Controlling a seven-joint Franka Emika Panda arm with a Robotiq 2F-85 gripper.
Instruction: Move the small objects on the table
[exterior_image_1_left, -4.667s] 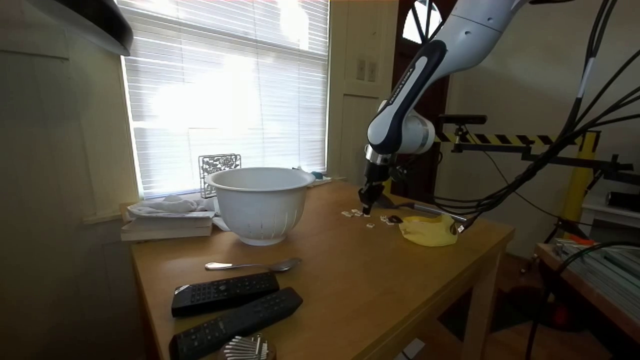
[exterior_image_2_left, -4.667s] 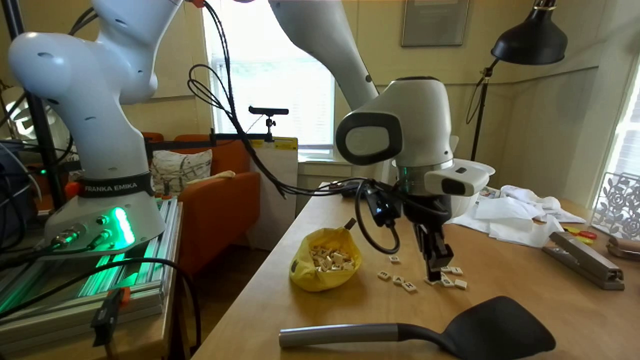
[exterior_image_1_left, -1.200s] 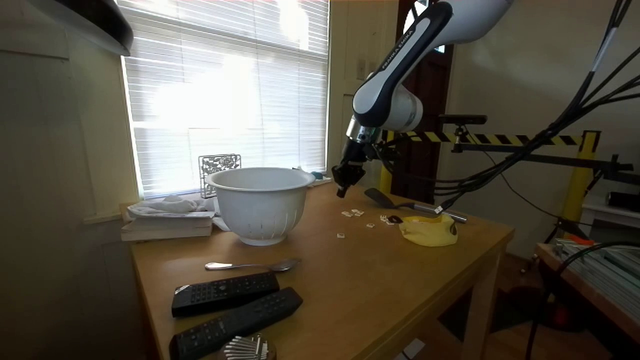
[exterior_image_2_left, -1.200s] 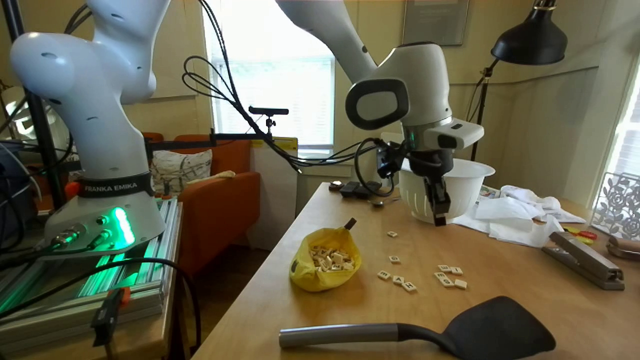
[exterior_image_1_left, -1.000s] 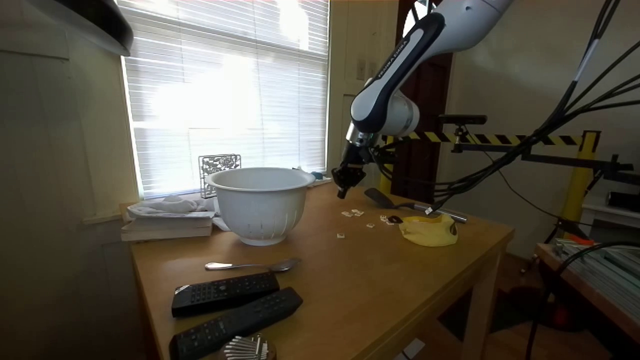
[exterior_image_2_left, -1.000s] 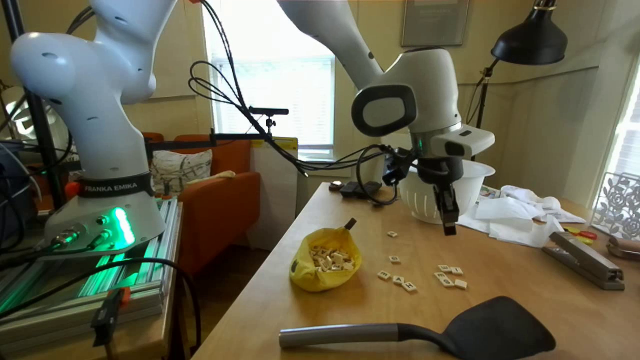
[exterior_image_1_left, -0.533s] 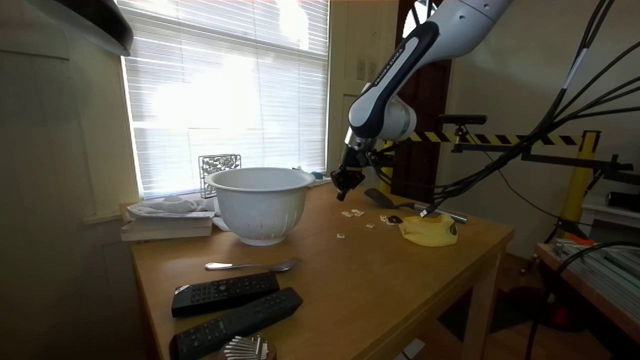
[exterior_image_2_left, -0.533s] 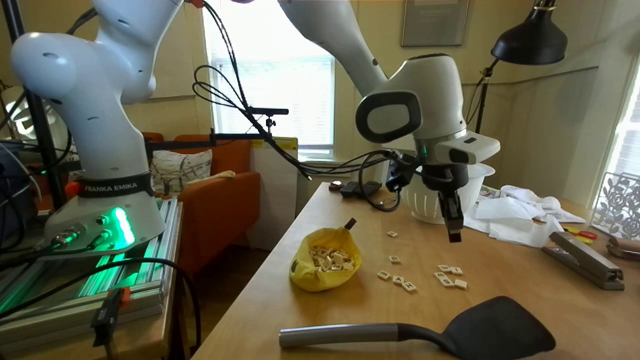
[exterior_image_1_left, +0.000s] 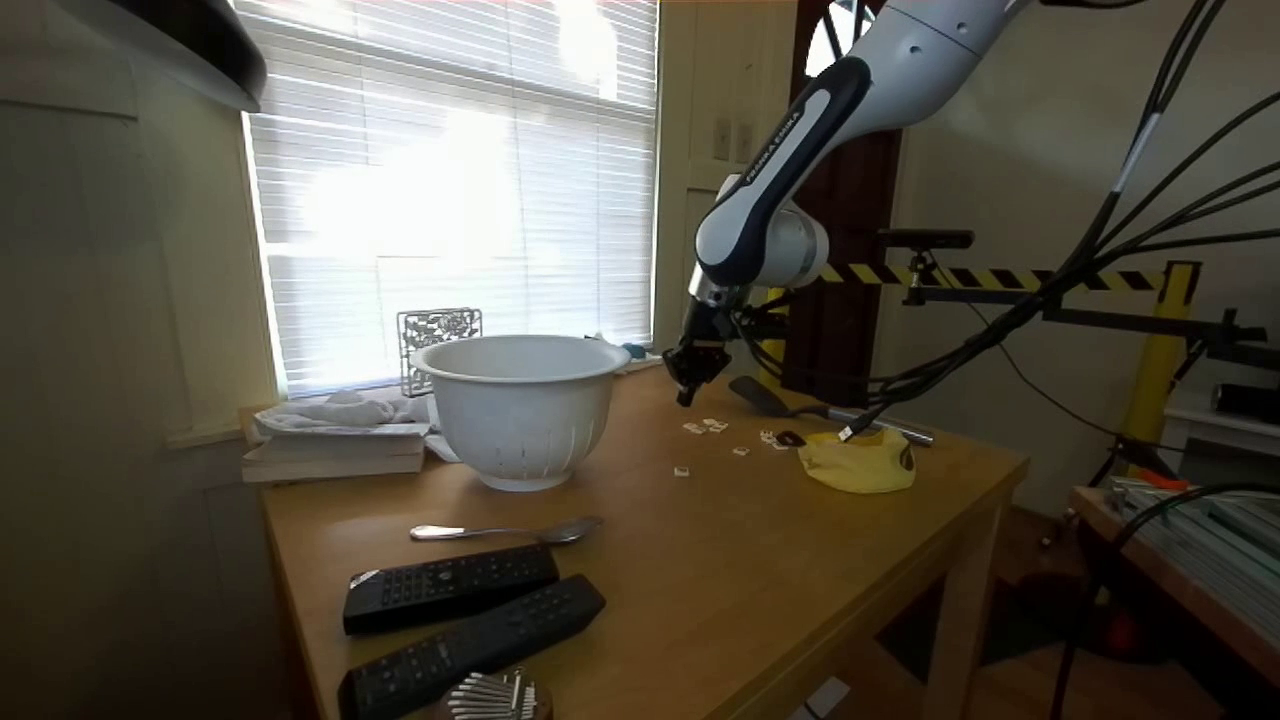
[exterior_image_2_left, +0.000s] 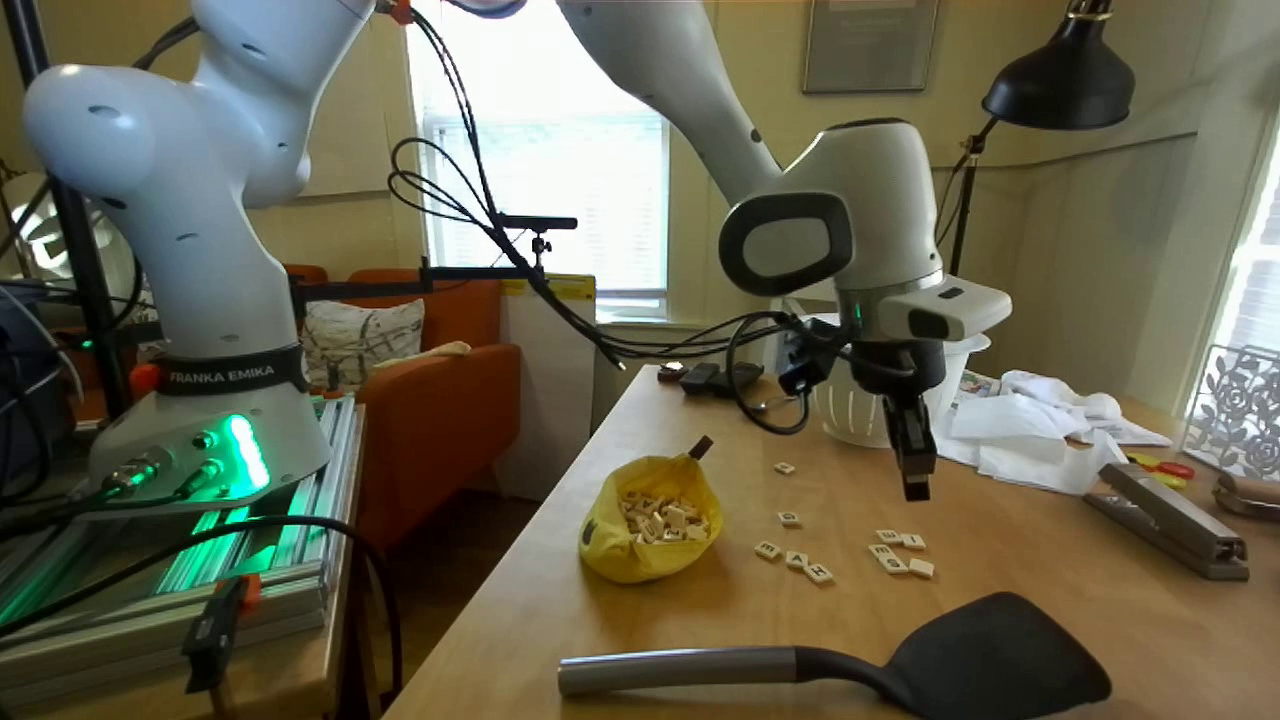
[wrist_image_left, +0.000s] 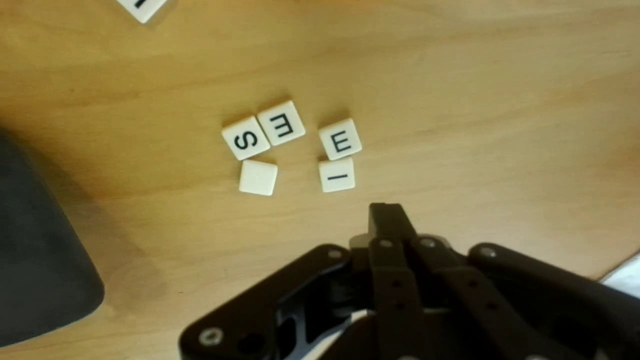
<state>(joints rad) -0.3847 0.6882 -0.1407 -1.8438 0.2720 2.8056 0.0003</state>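
The small objects are cream-white letter tiles lying flat on the brown wooden table (exterior_image_2_left: 720, 620). In the wrist view one pair holds an S tile (wrist_image_left: 246, 138) and an E tile (wrist_image_left: 281, 123), with a blank tile (wrist_image_left: 258, 177) beside them. Another E tile (wrist_image_left: 340, 139) touches an I tile (wrist_image_left: 336, 175). A lone tile (exterior_image_2_left: 784, 468) lies farther toward the bowl; it also shows in an exterior view (exterior_image_1_left: 681, 471). More tiles (exterior_image_2_left: 796, 560) lie near the yellow bag. My gripper (wrist_image_left: 392, 206) is shut and empty, a little above the table beside the I tile; it shows in both exterior views (exterior_image_1_left: 684, 398) (exterior_image_2_left: 916, 495).
A yellow bag (exterior_image_2_left: 610, 565) full of tiles stands near the table edge. A black spatula (exterior_image_2_left: 1000, 660) lies near the tiles, also at left in the wrist view (wrist_image_left: 45, 240). A white bowl (exterior_image_1_left: 520, 420), spoon (exterior_image_1_left: 510, 531), remotes (exterior_image_1_left: 450, 585) and stapler (exterior_image_2_left: 1170, 520) are around.
Several seconds ago my gripper was down among the clustered tiles. One tile from there is gone, and a lone tile now lies toward the bowl. Lately the gripper has lowered back toward the cluster.
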